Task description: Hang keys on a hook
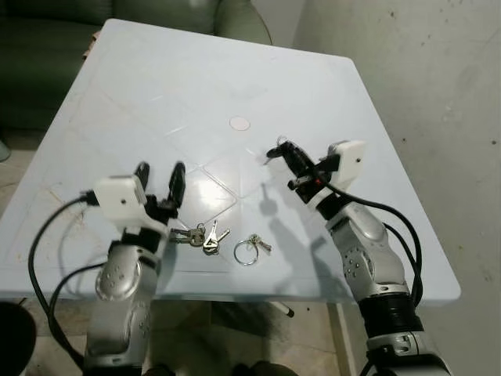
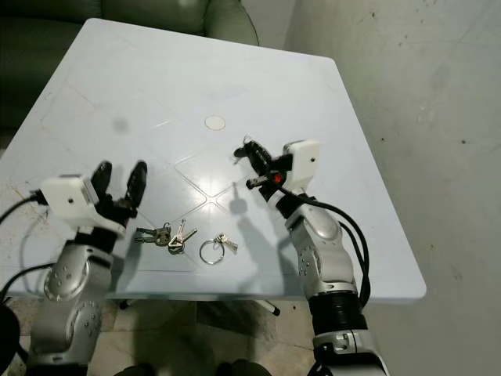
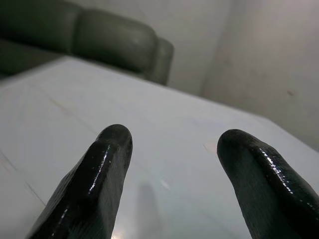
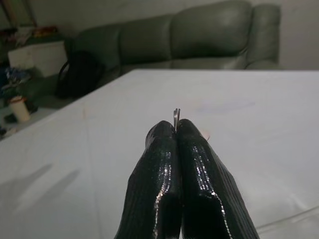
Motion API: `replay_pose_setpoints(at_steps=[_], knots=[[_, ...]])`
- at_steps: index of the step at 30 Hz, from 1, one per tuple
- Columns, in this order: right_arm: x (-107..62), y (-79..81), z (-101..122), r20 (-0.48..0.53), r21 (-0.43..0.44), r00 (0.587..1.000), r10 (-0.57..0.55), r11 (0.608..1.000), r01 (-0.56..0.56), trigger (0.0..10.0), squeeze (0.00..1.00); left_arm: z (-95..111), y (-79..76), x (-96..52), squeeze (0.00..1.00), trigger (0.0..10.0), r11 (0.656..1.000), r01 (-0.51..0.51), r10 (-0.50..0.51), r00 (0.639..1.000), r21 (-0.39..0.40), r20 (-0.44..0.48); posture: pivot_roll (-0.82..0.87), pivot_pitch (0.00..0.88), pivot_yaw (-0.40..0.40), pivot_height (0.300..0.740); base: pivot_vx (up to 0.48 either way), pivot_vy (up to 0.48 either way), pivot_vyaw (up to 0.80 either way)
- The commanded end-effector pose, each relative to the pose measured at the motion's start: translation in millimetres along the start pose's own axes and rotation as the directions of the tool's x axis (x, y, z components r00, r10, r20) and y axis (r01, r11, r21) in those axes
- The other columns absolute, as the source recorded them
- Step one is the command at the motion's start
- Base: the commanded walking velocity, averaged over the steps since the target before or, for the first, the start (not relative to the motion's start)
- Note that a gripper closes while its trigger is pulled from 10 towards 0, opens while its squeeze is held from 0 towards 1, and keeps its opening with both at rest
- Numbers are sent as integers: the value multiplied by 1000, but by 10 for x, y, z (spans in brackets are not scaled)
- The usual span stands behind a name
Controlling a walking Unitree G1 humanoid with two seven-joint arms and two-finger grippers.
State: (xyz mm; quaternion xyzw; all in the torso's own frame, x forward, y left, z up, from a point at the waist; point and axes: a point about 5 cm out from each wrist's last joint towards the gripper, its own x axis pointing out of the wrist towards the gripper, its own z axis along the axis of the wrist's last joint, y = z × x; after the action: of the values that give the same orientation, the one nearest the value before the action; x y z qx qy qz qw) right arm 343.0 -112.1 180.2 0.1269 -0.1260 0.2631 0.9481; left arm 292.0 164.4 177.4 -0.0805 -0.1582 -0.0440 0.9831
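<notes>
Right gripper pinches a key set above the table; two more sets lie on the near edge.

The right gripper (image 1: 280,150) is raised over the middle-right of the pale blue table (image 1: 156,86), its two black fingers (image 4: 197,164) pressed together on a thin metal ring that sticks up between the tips; small keys (image 1: 272,156) hang at its tip. The left gripper (image 1: 160,178) is held above the near left part of the table with its fingers spread apart and nothing between them. Just to its right, a bunch of keys (image 1: 200,236) lies flat on the tabletop, and right of that lies a key ring (image 1: 246,251) with a few small keys attached. A green sofa (image 4: 199,35) stands beyond the far edge of the table.
</notes>
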Motion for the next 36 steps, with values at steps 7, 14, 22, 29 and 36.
replay_pose_setpoints(at_steps=[7,14,22,29,36], knots=[[-65,-183,191,93,-90,990,-105,989,114,10000,0,38,176,67,0,10000,997,-70,71,997,33,-21,-129,98,-101,740,0,0,0],[-303,-355,244,127,-131,973,-194,969,210,10000,0,36,352,-9,0,10000,988,-105,114,991,113,-73,-167,67,-57,740,0,0,0],[-432,-391,135,66,-183,955,-290,937,297,10000,0,70,481,-43,0,10000,984,-134,145,986,119,-83,-176,47,-56,740,0,0,0],[-407,-435,64,26,-199,944,-329,924,328,10000,0,-45,524,15,0,10000,981,-142,159,979,135,-128,-177,34,-55,740,0,0,-657],[-379,-454,86,20,-241,944,-331,914,326,10000,0,-4,541,42,0,10000,980,-155,169,980,129,-108,-175,25,-61,740,0,0,-748]])
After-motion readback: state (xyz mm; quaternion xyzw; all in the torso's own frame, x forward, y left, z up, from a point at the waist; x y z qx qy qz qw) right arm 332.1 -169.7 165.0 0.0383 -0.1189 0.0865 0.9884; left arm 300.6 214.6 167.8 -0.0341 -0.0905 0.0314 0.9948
